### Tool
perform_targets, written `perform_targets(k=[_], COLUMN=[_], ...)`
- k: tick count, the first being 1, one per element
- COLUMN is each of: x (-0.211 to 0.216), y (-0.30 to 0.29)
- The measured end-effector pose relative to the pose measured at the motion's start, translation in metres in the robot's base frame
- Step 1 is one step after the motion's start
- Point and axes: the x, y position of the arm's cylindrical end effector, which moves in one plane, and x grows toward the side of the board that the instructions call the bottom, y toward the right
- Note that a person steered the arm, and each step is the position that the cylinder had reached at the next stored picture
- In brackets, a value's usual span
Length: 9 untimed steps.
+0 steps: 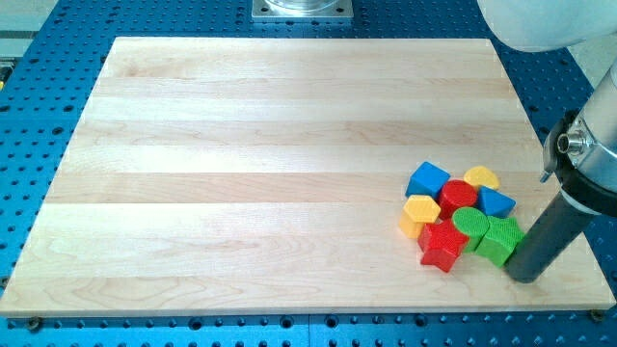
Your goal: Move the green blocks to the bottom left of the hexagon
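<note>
A tight cluster of blocks sits at the view's lower right of the wooden board. A round green block (470, 223) and a green star (500, 239) lie at its lower right side. The yellow hexagon (421, 211) is at the cluster's left. A red star (442, 246) lies below it and a red block (458, 198) in the middle. A blue cube (428, 179) is at the top left, a yellow block (481, 177) at the top and a blue block (496, 202) at the right. My tip (524, 276) rests just right of and below the green star, close to touching it.
The wooden board (241, 173) lies on a blue perforated table (39, 145). The arm's white body (593, 145) hangs over the board's right edge. A metal mount (303, 10) stands at the view's top centre.
</note>
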Motion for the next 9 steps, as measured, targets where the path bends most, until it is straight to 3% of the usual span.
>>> perform_targets(k=[2, 4, 6, 7, 8, 9], x=[0.000, -0.013, -0.038, -0.038, -0.046, -0.106], y=[-0.002, 0.039, -0.049, -0.029, -0.072, -0.171])
